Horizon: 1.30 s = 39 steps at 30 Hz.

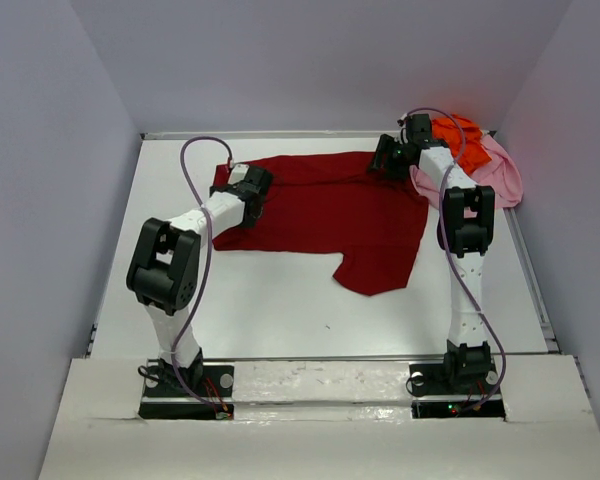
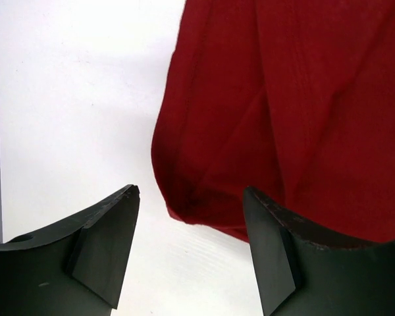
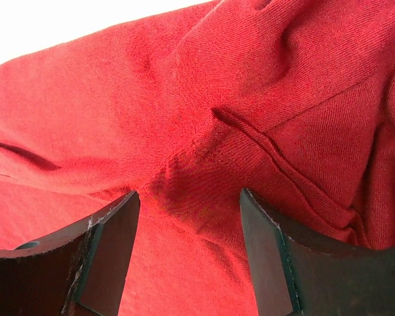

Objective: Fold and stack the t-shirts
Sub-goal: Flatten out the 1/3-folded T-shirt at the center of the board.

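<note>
**A:** How does the left gripper (image 2: 191,197) stand?

**B:** Its jaws are spread wide and nothing is pinched. It sits low at the left edge of the dark red shirt (image 1: 330,210). In the wrist view a rounded fold of that edge lies in the gap, closer to the right-hand finger. The left-hand finger has only the white table (image 1: 280,310) behind it.

**A:** And the right gripper (image 3: 189,197)?

**B:** That one is also spread and grips nothing. It hangs close over the red cloth, which fills nearly its whole wrist view. A stitched seam runs slantwise down towards the right-hand finger, and creases gather in the cloth between the fingers. I cannot tell whether the fingertips touch the fabric.

**A:** Where does the red shirt lie on the table?

**B:** It lies opened out across the far half of the table. The left gripper is at its far left corner and the right gripper is at its far right corner. It is rumpled rather than smooth. On its right side, one lobe of cloth reaches out towards the near edge.

**A:** Where are the other shirts?

**B:** They are bunched in the far right corner, behind the right arm. The bright orange shirt (image 1: 458,135) rests on top of the light pink shirt (image 1: 498,175). The pink one comes close to the red shirt's right edge, but the arm hides whether the two touch.
</note>
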{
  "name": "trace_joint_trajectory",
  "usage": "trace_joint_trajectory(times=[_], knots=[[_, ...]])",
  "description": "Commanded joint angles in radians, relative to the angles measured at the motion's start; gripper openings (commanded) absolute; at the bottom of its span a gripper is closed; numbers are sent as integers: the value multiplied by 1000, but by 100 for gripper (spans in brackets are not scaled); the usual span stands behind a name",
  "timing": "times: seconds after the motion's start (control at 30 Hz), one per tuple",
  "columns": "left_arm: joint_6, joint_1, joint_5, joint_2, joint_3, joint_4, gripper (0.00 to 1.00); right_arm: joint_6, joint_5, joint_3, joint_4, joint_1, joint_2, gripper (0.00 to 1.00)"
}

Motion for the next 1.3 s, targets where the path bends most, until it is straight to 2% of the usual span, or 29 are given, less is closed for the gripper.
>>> trace_joint_trajectory(times=[0.0, 0.23, 0.37, 0.6, 0.67, 0.77, 0.8, 0.87, 0.9, 0.93, 1.0, 1.07, 1.2, 1.27], knots=[[22, -42, -53, -60, -36, -54, 75, 10, -24, -1, 14, 7, -46, 68], [4, -33, -104, -43, -121, 7, 75, 9, -33, -16, 22, 7, -45, 68], [-31, -24, -167, -6, -112, -23, 75, 6, -33, -25, 25, 7, -48, 68], [4, -21, -155, -2, -135, 10, 74, 12, -35, -29, 26, 7, -51, 68], [1, -19, -143, 6, -131, 10, 63, 7, -32, -33, 26, 7, -56, 68], [3, -6, -133, 14, -134, 15, 53, 7, -27, -38, 29, 7, -56, 68], [3, -1, -127, 23, -131, 6, 46, 9, -30, -38, 31, 7, -54, 68], [-7, 5, -123, 32, -132, -8, 41, 9, -32, -41, 31, 7, -53, 68], [-16, 7, -124, 35, -135, -11, 30, 9, -32, -41, 33, 7, -53, 68], [-23, 7, -126, 38, -137, -29, 26, 10, -30, -41, 33, 7, -51, 68], [-46, 10, -139, 51, -131, -55, 19, 10, -30, -36, 33, 7, -51, 68], [-59, 10, -143, 55, -131, -81, 17, 12, -27, -36, 33, 7, -51, 68], [-93, 33, -121, 69, -114, -134, 0, 15, -30, -30, 34, 7, -53, 68], [-120, 42, -126, 58, -111, -157, 0, 15, -30, -30, 34, 7, -51, 68]])
